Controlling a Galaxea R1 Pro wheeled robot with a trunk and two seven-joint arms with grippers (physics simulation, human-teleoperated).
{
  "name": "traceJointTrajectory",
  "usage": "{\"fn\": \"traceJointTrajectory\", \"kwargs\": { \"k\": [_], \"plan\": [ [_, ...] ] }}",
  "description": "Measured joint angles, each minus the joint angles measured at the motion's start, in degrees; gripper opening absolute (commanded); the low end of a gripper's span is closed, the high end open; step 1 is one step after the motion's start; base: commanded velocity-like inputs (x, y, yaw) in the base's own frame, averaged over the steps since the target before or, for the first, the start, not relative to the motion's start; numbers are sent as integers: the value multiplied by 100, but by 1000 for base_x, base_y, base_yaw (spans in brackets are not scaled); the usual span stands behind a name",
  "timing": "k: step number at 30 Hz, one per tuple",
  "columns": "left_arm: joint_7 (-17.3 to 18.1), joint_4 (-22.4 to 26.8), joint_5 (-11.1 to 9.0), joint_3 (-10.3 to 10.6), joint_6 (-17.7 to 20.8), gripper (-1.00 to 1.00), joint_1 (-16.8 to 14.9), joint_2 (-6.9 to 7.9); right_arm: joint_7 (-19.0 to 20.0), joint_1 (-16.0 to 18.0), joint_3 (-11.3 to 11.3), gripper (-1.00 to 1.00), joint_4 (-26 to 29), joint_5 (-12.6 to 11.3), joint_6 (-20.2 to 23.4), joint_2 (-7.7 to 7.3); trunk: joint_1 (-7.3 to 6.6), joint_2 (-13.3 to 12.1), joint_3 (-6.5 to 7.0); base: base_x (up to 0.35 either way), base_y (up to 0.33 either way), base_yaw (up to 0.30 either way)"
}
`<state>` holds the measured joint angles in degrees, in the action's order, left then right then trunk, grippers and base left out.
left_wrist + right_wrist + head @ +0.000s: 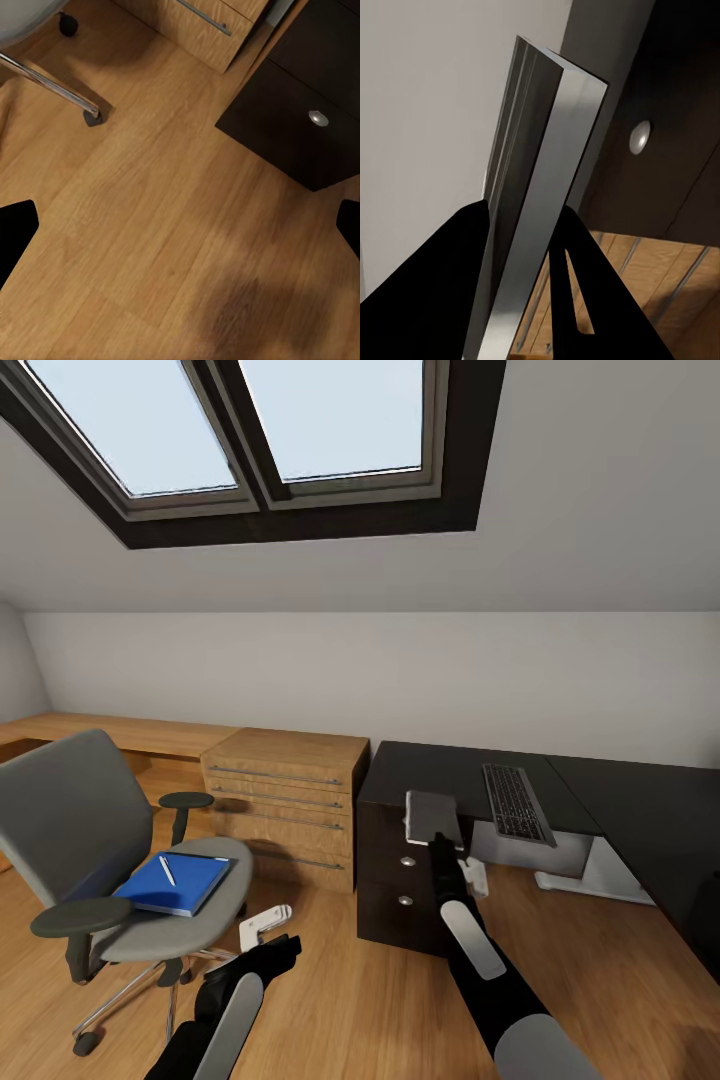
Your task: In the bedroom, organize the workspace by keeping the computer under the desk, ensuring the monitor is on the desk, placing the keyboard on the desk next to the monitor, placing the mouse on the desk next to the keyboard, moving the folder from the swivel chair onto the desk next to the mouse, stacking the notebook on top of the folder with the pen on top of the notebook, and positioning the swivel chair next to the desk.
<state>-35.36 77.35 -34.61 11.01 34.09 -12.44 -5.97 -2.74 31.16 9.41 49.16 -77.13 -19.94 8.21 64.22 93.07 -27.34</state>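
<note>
- The left gripper (268, 926) is held low over the floor (150, 225), its jaws spread wide and empty.
- The right gripper (447, 847) is closed on a thin grey slab, taken to be the notebook (432, 815), which is held upright at the front edge of the desk (440, 765).
- The step in hand is judged to be carrying the notebook; since the folder (175, 882) lies on the swivel chair (70, 820) with the pen (167, 871) on top, the notebook is best parked flat on bare desk top, clear of the keyboard (517, 802).
- It should be tilted level before release, so that it is not dropped on edge.
- The desk's right part is cut off, and the notebook's cover can hardly be made out edge-on.
</note>
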Motion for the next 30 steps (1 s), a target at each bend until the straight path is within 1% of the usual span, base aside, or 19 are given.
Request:
{"fn": "traceJointTrajectory", "kwargs": {
  "k": [2,11,19,27,30],
  "plan": [
    [0,0,3,0,-1,100,0,-1,1,0,14,-100,0,0,0,0,0,0,0,88,0,0],
    [0,-1,6,8,-2,100,2,-2,9,0,27,-100,-1,1,0,0,-3,0,0,292,-4,0],
    [0,-2,5,9,-4,100,0,-1,9,0,23,-100,5,3,-1,-6,-3,0,0,292,-80,0],
    [1,-1,6,9,-3,100,1,-1,10,0,1,-100,0,1,-8,-14,-1,0,0,159,-138,0],
    [1,0,6,9,-4,100,3,-1,15,-7,-12,-100,-23,23,-15,-45,-1,0,0,86,-136,0]
  ]
}}
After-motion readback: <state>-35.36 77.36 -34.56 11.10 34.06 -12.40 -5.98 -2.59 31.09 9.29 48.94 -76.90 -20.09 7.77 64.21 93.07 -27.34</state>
